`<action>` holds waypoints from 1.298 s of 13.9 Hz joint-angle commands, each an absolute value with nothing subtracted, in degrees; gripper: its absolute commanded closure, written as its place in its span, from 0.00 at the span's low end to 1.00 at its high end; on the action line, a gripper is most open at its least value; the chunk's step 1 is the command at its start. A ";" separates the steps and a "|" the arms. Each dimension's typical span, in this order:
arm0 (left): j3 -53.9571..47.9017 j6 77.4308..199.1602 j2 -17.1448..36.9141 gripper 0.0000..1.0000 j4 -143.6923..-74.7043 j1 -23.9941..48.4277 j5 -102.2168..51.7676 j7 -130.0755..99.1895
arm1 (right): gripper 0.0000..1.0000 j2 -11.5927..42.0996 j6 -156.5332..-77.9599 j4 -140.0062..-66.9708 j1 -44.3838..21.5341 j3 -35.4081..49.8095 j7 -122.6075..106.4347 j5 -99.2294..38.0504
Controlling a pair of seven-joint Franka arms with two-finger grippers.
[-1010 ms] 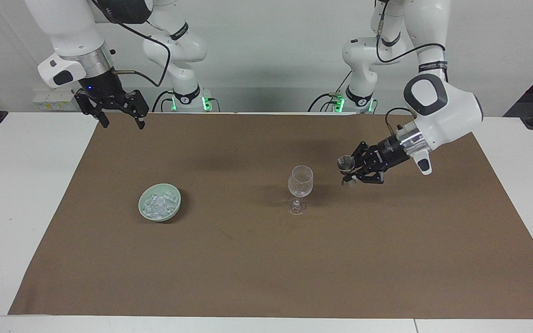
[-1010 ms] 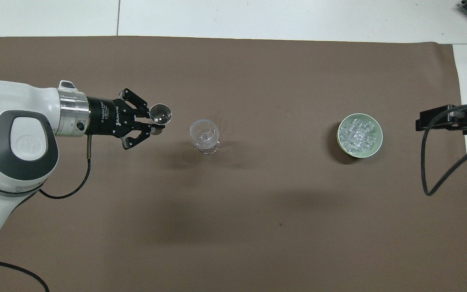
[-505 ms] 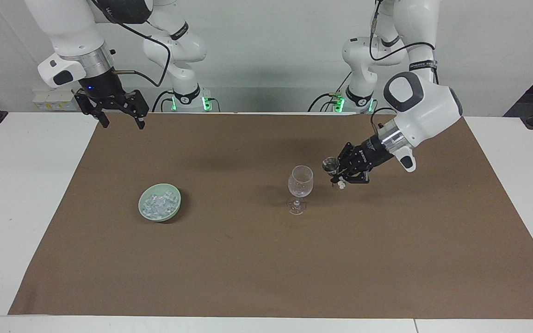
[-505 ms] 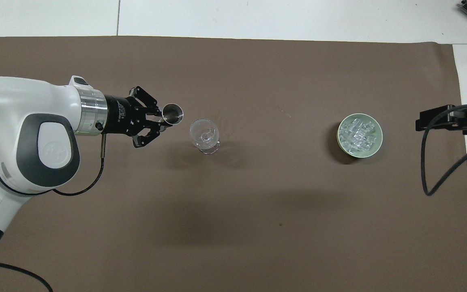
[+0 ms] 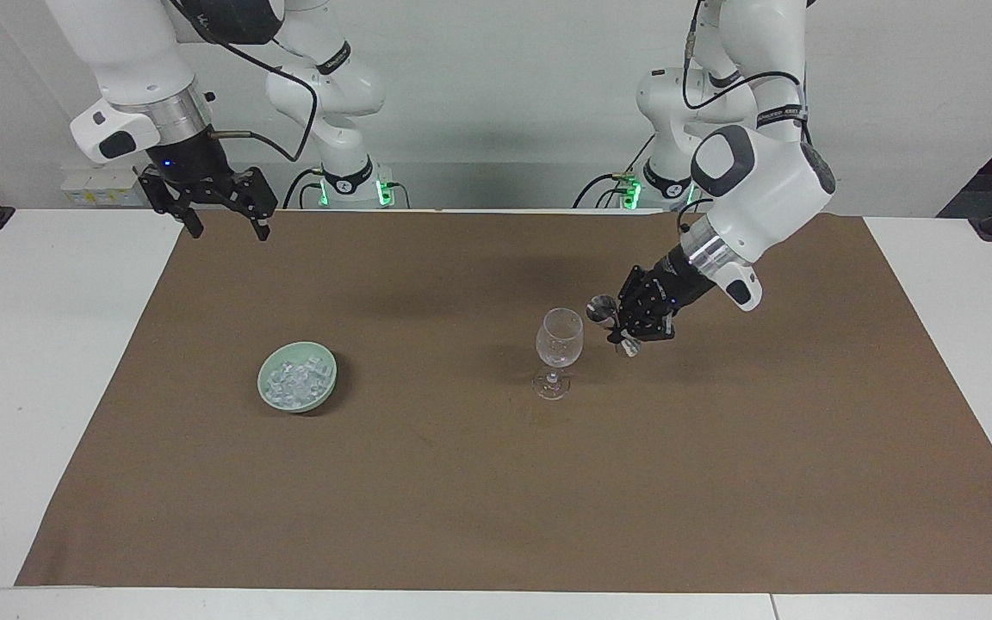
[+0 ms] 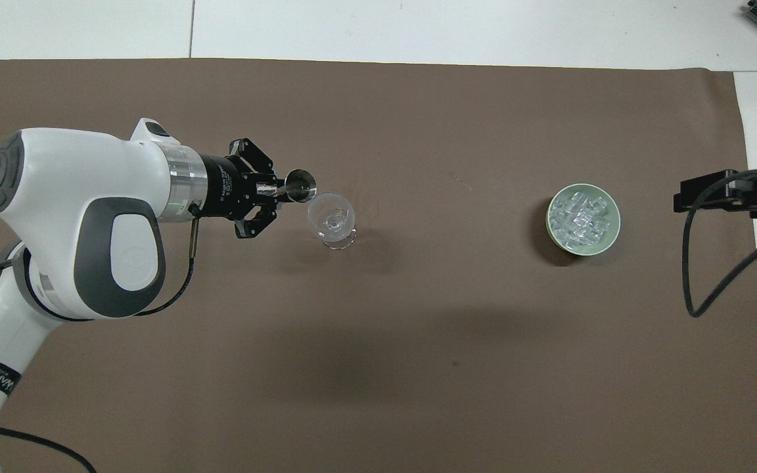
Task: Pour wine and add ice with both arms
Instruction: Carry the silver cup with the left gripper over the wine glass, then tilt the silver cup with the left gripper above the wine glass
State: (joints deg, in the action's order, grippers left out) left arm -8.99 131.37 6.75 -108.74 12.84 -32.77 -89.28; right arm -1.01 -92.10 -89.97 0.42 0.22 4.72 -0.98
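Note:
A clear wine glass (image 5: 559, 340) stands upright on the brown mat; it also shows in the overhead view (image 6: 331, 219). No coloured liquid shows in it. My left gripper (image 5: 625, 327) (image 6: 272, 197) is shut on a small metal measuring cup (image 5: 602, 306) (image 6: 300, 186) and holds it in the air just beside the glass's rim, toward the left arm's end. The ice (image 5: 294, 375) (image 6: 581, 215) lies in a pale green bowl (image 5: 324, 389) (image 6: 605, 244) toward the right arm's end. My right gripper (image 5: 229, 229) (image 6: 687, 196) is open and empty; the right arm waits above the mat's corner.
A brown mat (image 5: 461, 499) covers most of the white table (image 5: 31, 344). A black cable (image 6: 700, 276) hangs from the right arm over the mat's edge. The left arm's big white link (image 6: 89, 217) hangs over the mat.
My left arm has swung the metal cup toward the wine glass, from well apart to right beside its rim. The right arm, glass and bowl have not moved.

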 commanded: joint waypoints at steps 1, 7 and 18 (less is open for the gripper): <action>-8.17 132.54 7.47 1.00 -107.49 15.37 -26.65 -92.20 | 0.00 -1.67 -91.84 -90.70 1.23 0.62 3.52 -1.85; -8.26 132.28 7.56 1.00 -107.14 16.70 -19.61 -91.67 | 0.00 -1.67 -91.76 -90.70 1.23 0.62 3.60 -1.85; -8.26 132.01 6.86 1.00 -107.75 18.72 -13.28 -90.79 | 0.00 -1.67 -91.76 -90.70 1.23 0.62 3.60 -1.85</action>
